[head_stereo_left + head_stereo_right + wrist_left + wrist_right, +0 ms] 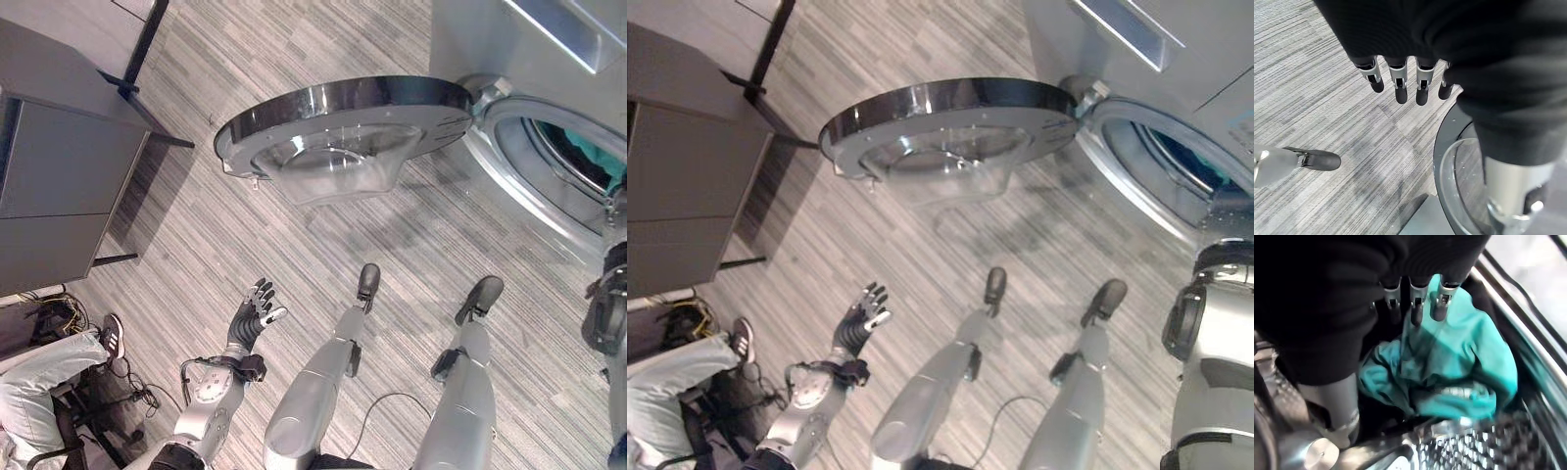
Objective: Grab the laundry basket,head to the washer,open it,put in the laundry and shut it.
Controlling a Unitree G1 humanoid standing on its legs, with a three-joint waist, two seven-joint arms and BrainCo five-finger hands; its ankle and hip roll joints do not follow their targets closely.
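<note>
One washer [549, 59] stands at the right with its round door [343, 122] swung wide open over the striped floor [294, 255]. Dark cabinets [59, 176] stand at the left, and a seated person's leg [49, 377] shows by the lower left corner. Inside the drum [1479, 445] lies a teal garment [1449, 367]; the right robot hand [1415, 303] hovers just above it with fingers straight, gripping nothing. Left robot hand [253, 311] hangs open and empty above the floor.
</note>
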